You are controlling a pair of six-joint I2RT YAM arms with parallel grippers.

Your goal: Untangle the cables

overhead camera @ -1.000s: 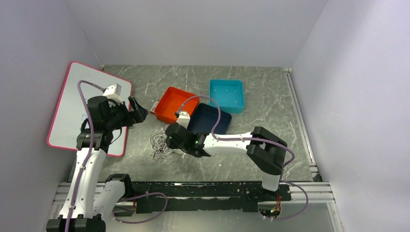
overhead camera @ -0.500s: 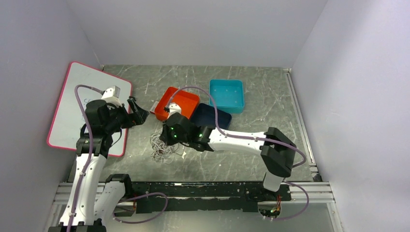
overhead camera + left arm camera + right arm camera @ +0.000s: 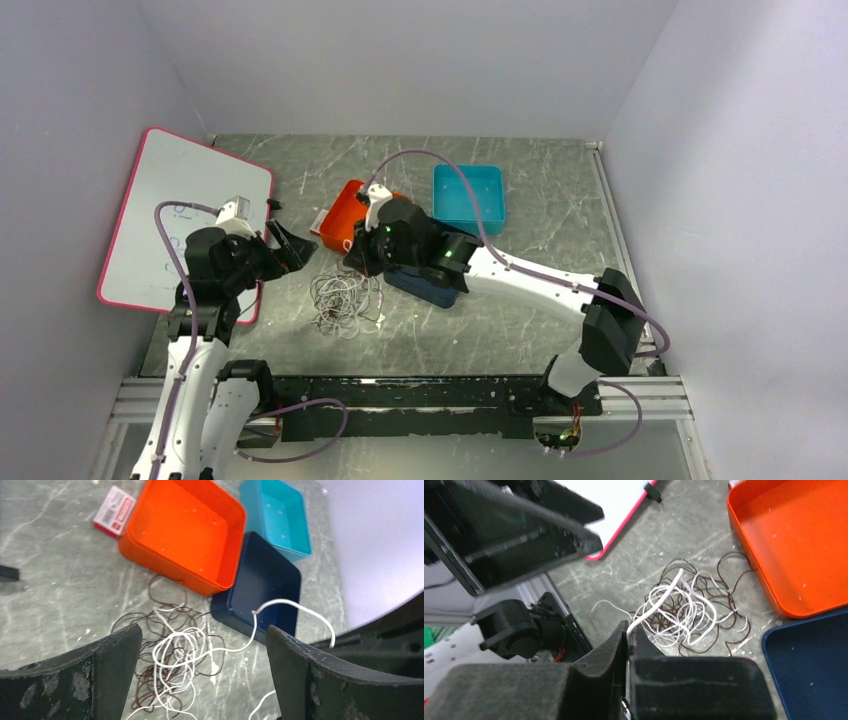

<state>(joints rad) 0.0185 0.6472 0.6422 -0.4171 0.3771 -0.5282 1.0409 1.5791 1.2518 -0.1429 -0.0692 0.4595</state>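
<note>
Right end effector [image 3: 628, 630] clamped on white cable [image 3: 663, 596], strand running up from tangle of cables [image 3: 345, 300] on counter [image 3: 500, 340], beside orange tray [image 3: 185, 535]. Left end effector [image 3: 202, 647] wide open, empty, over tangle.

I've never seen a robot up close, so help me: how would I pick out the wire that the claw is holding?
Find the orange tray on the table; a heap of thin cables lies just in front of it. A white cable rises from that heap into the shut right gripper. It is the only one rising like that; the rest are white or dark and lie flat.
</note>
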